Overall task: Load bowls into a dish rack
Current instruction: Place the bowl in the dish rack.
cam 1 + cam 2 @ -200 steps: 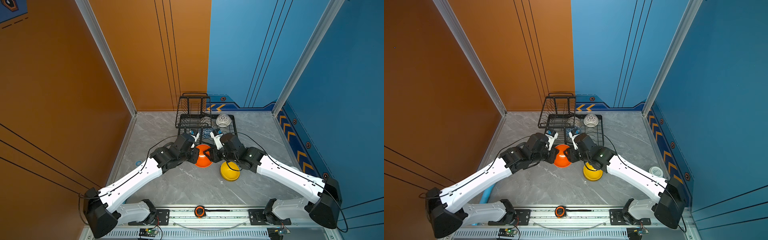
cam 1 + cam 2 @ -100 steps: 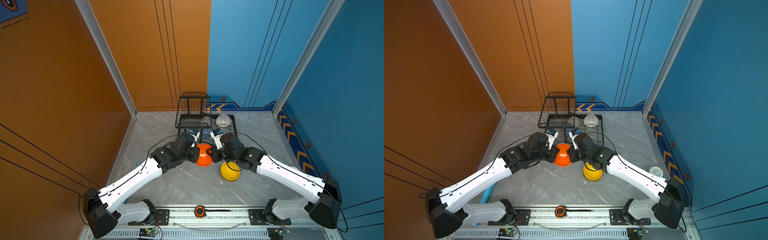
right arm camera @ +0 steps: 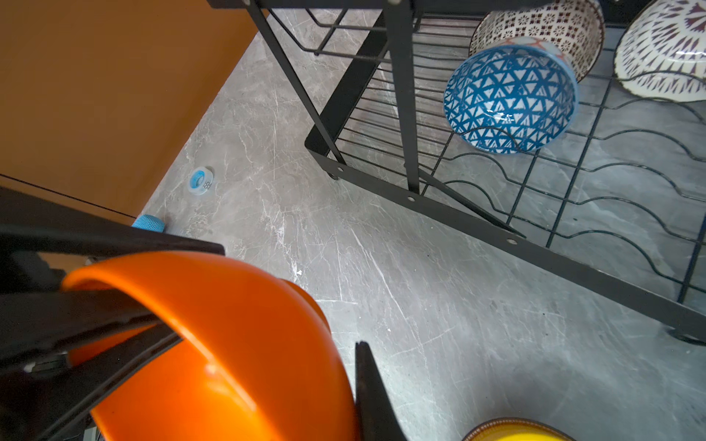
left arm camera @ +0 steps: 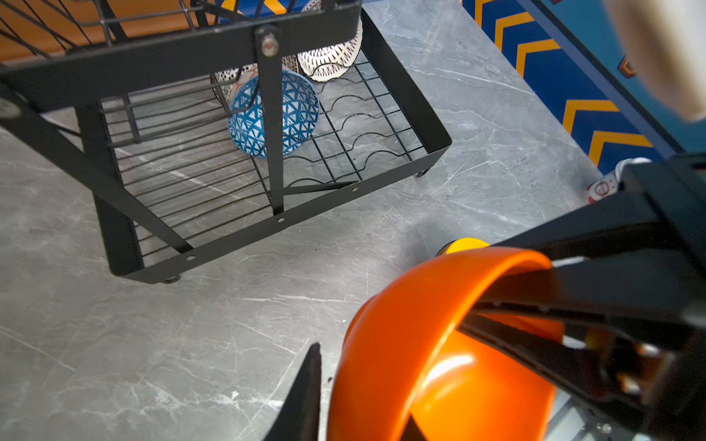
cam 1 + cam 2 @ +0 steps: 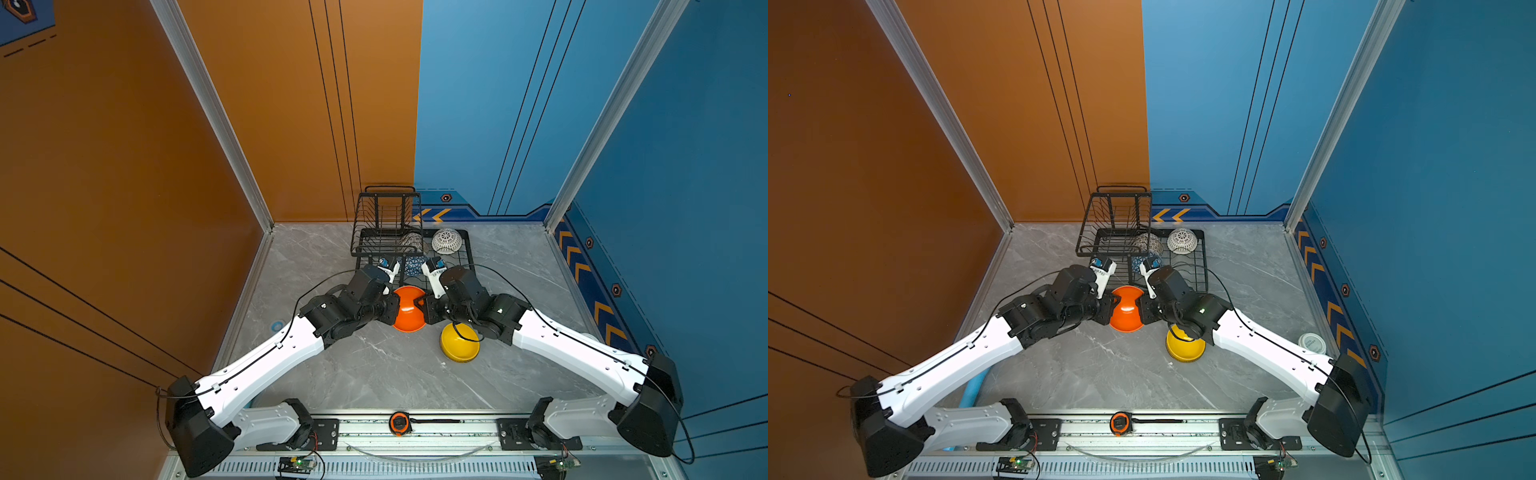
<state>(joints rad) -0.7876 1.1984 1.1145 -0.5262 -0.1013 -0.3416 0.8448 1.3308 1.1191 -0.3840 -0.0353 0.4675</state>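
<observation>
Orange bowl [image 5: 409, 309] is tilted in both top views, just off the rack's [image 5: 386, 252] near edge, with the left jaws and right jaws at opposite sides of its rim. I cannot tell whether it touches the surface [image 5: 374, 374]. A yellow bowl [image 5: 459, 343] sits farther from the rack. Inside the rack are a blue bowl [image 5: 415, 264] and two white patterned bowls [image 5: 446, 241].

In the left wrist view, the right jaws are clamped on the orange bowl's far rim, one finger outside and one inside. The left jaws are slightly parted. Their outer finger [image 4: 311, 382] stands a sliver clear of the bowl's wall.

In the right wrist view, a right finger [image 3: 368, 389] presses the orange bowl's outer wall. The left jaws straddle the opposite rim loosely. The blue bowl leans in the rack's wire slots.
</observation>
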